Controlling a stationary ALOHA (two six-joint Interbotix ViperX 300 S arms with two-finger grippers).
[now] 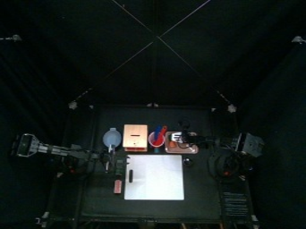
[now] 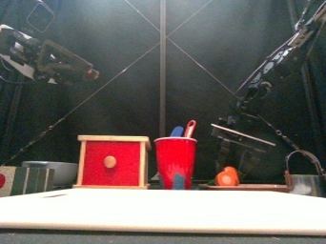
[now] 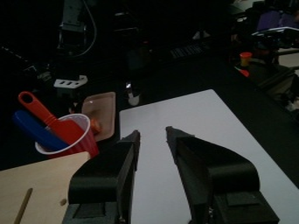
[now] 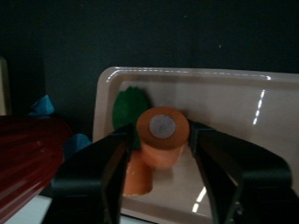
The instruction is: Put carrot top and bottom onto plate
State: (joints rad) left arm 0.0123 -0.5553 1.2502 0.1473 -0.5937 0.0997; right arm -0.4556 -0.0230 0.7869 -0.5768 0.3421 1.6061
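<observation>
Black curtains close in a small black table (image 1: pixel 84 183), seen from above with a white sheet (image 1: pixel 156 177) across its middle. From the left, one arm reaches in and hangs short of the sheet; from the right, the other bends toward the table's back edge, where a pinkish plate (image 1: pixel 182 145) lies beside a red cup (image 1: pixel 156 138), an orange box (image 1: pixel 135 135) and a pale round dish (image 1: pixel 111 138).

From the front, the left arm hangs high, its gripper (image 2: pixel 87 72) well above the table. The right gripper (image 2: pixel 238 143) points down over the plate (image 2: pixel 242 187), where an orange carrot piece (image 2: pixel 227 176) sits. The cup (image 2: pixel 174 163) holds red and blue utensils, next to the box (image 2: pixel 112 162).

Over the left wrist, that gripper (image 3: pixel 153 150) has its fingers a little apart and empty above the sheet (image 3: pixel 198 122); the cup (image 3: pixel 66 136) stands off to one side.

Over the right wrist, the gripper (image 4: pixel 162 140) has its fingers spread wide either side of the orange piece (image 4: pixel 156 154), not pinching it. That piece lies in the plate (image 4: pixel 233 114), touching a green piece (image 4: pixel 129 107) behind it.
</observation>
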